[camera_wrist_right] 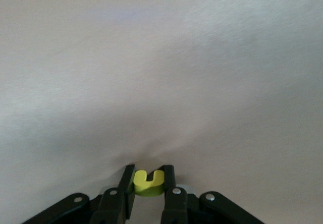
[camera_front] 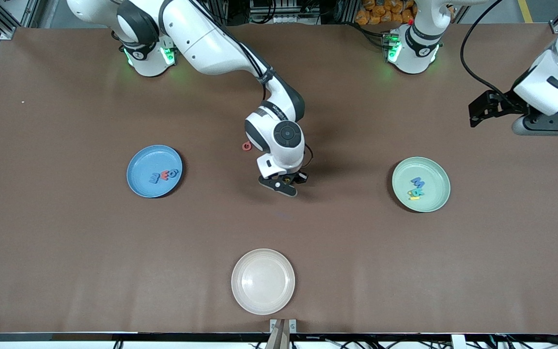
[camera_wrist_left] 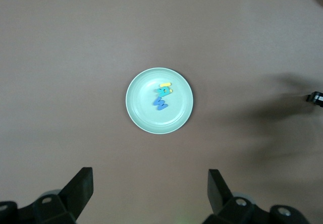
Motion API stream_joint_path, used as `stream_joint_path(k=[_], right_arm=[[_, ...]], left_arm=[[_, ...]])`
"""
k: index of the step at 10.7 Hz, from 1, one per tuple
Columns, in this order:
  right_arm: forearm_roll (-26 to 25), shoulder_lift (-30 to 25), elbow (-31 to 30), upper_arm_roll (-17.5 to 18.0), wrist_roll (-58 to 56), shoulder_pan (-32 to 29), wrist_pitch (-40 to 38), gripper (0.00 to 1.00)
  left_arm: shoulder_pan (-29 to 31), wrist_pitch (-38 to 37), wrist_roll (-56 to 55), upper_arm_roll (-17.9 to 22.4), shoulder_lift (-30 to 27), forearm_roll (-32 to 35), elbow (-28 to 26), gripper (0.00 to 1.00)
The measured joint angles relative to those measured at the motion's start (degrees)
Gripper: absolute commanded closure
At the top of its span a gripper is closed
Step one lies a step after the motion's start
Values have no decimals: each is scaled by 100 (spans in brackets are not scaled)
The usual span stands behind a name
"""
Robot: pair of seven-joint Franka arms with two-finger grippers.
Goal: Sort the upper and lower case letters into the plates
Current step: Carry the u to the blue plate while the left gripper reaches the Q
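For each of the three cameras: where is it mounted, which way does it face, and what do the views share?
Front view: high across the table, facing both arms, seeing the blue plate and beige plate.
Left wrist view: looks down past the open left pincer at the mint plate.
Right wrist view: looks at bare table, the right pincer shut on a yellow letter.
Shared: the mint plate appears in the front and left wrist views.

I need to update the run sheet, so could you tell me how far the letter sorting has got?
Done: three letters lie in the blue plate and three in the mint green plate. In hand: the right hand, low over mid-table, is shut on a yellow letter. Left: a red letter lies on the table. The left hand waits open, high over its end.
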Motion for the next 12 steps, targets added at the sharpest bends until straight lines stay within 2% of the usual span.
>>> stream_joint_path(k=[2,4,7,12], right_arm=[[0,-114,-130,-5,-309,-176,-331,88],[2,-351,-513,-5,-724,-283,-384,88],[6,-1125,-1555,-19,-1615,-623,-386,88],[26,-2532,-3389,-52,-3440,-1651,-402,86]], left_arm=[[-26,1,-212,-146,0,0,0,0],[-37,1,-344,-295,14,0,-2,0],[-54,95,-520,-559,109,-10,-3,0],[-447,427,-2169,-1082,417,-156,-13,0]])
